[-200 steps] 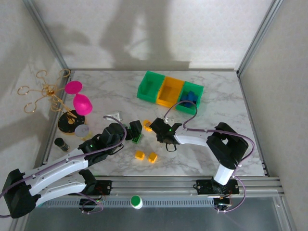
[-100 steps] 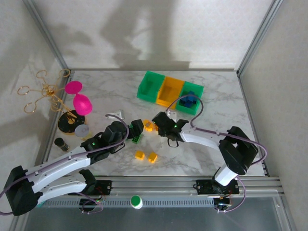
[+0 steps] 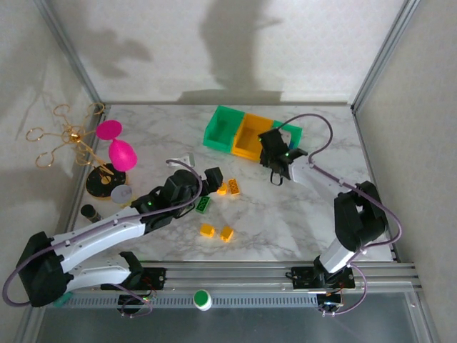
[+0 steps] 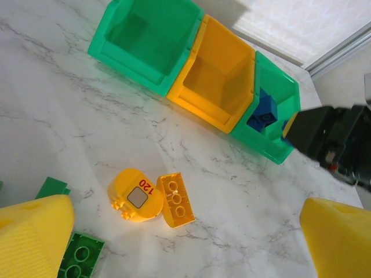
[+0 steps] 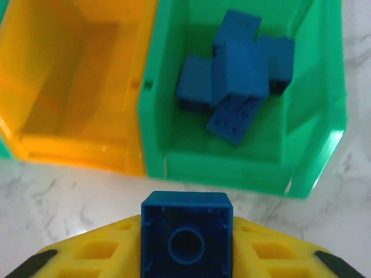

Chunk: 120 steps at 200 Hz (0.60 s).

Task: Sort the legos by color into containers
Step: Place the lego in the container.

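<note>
Toward twelve o'clock on the white marble-patterned tabletop [image 3: 321,214], close under the far wall, stood three small open plastic bins [image 3: 250,136] joined in a row: a green left bin [image 4: 148,40], a yellow-orange middle bin [image 4: 217,81] and a green right bin [image 5: 243,156]. Bare marble ran from three to five o'clock, down to the aluminium rail [image 3: 285,271] along the near edge.

The right gripper [image 3: 273,146] hung at the near lip of the green right bin, its yellow fingers [image 5: 122,255] clamped on one small blue studded brick [image 5: 186,234]. A heap of blue bricks [image 5: 237,69], about five, lay inside that bin.

The left gripper [image 4: 185,231] hovered near the centre, its fingers wide apart. Below it sat one round yellow-orange piece [image 4: 137,196] just beside one yellow-orange brick [image 4: 175,198], with two green pieces [image 4: 81,258] at seven o'clock. Two more yellow-orange bricks [image 3: 207,230] lay toward six o'clock.

At nine o'clock, near the left edge, stood one pink plastic goblet [image 3: 123,154] by a gold wire stand [image 3: 68,136].
</note>
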Motion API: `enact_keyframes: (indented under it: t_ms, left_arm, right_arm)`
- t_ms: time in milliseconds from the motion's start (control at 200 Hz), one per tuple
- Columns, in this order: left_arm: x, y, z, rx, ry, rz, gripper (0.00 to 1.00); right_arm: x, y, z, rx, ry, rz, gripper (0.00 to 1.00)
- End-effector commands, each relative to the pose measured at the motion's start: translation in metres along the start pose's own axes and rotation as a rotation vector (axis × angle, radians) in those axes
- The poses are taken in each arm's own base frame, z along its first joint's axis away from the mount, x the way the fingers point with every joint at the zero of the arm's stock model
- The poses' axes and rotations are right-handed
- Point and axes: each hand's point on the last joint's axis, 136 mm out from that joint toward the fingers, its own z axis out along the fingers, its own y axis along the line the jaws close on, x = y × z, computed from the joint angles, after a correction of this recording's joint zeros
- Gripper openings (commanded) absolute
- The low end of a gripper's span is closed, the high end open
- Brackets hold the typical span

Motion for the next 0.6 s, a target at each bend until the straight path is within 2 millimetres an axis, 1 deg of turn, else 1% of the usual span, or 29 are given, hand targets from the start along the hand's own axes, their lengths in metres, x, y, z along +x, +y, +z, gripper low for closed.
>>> enact_keyframes:
  t_ms: [0,75,155,240,270,395,471,596]
  left_arm:
    - [-0.014,-0.018,0.004,0.046,-0.026,-0.006,0.99]
    - [-0.014,-0.021,0.008,0.049,-0.024,-0.005,0.99]
    - [-0.015,-0.023,0.01,0.047,-0.021,0.001,1.0]
    - [-0.015,-0.025,0.011,0.048,-0.02,0.006,1.0]
    - [-0.015,-0.025,0.011,0.049,-0.019,0.007,0.99]
    - [-0.014,-0.025,0.012,0.05,-0.016,0.008,1.0]
    - [-0.014,-0.025,0.012,0.049,-0.013,0.009,1.0]
    - [-0.012,-0.023,0.014,0.043,-0.009,0.011,1.0]
  right_arm:
    - [-0.024,0.001,0.016,-0.008,-0.022,-0.023,0.36]
    - [-0.037,-0.001,0.029,0.005,-0.032,-0.028,0.36]
    - [-0.044,-0.007,0.046,0.024,-0.018,-0.019,0.36]
    - [-0.051,-0.009,0.059,0.018,-0.013,-0.013,0.36]
    - [-0.052,-0.008,0.064,0.013,-0.008,-0.018,0.36]
    - [-0.057,-0.015,0.082,0.044,0.011,-0.02,0.36]
    - [-0.059,-0.016,0.088,0.05,0.013,-0.031,0.37]
    - [-0.061,-0.023,0.099,0.08,0.018,-0.038,0.39]
